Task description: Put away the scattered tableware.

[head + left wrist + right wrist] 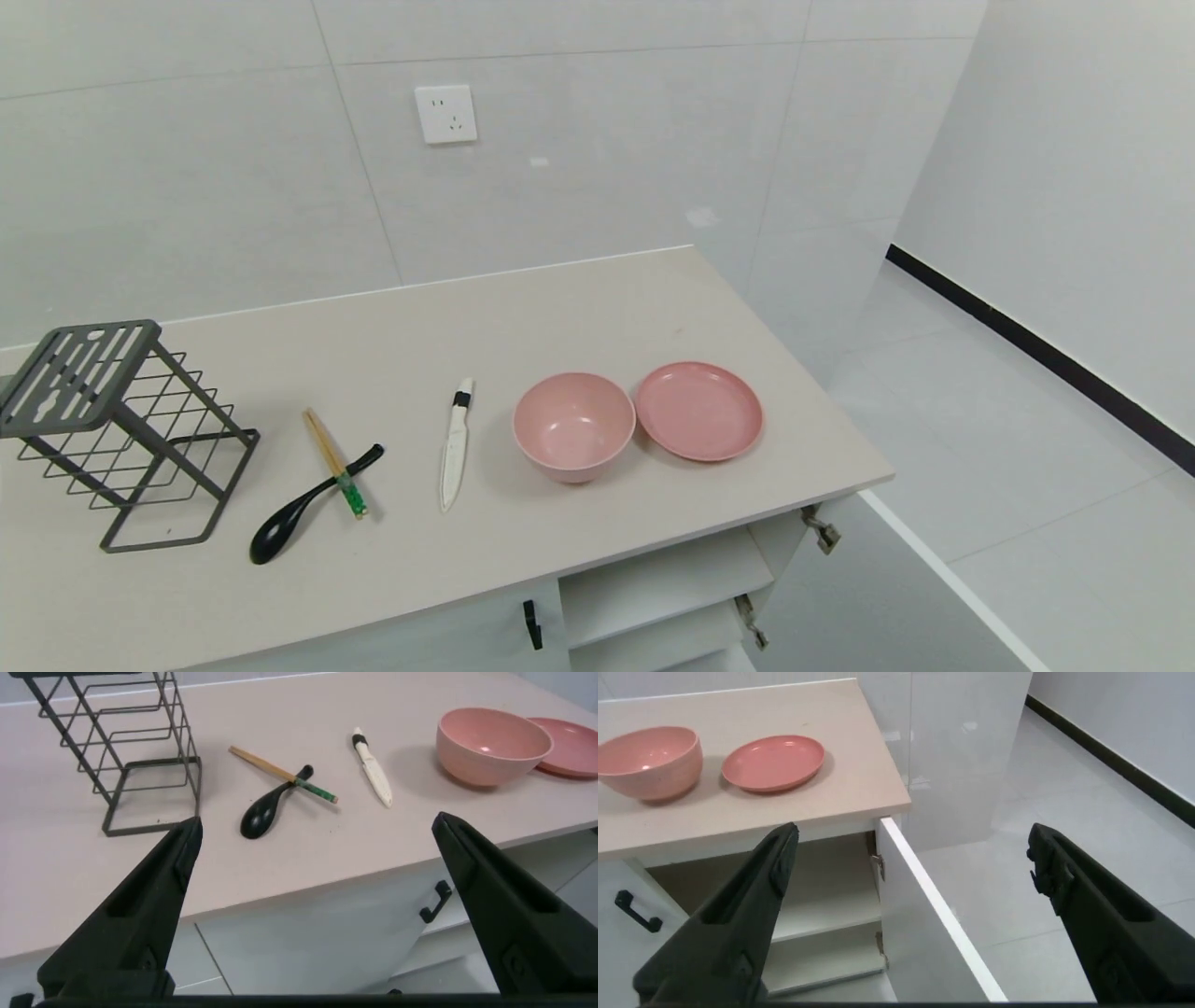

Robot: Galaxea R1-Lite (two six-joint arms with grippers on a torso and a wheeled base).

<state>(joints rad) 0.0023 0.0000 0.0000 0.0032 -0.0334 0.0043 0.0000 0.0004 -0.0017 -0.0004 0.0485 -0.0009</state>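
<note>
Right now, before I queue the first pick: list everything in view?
counter: 1, beige, against the tiled wall
rack: 1, dark grey wire, counter's left end
chopsticks: 1 pair, wood with green ends, right of the rack
spoon: 1, black, handle crossing the chopsticks
knife: 1, white with a black band, mid-counter
bowl: 1, pink, upright, right of the knife
plate: 1, pink, right of the bowl
cabinet: 1, white, under the counter, right door open
handle: 1, black, on the shut door
socket: 1, white, on the wall
left gripper: open, before the counter
right gripper: open, near the open door
</note>
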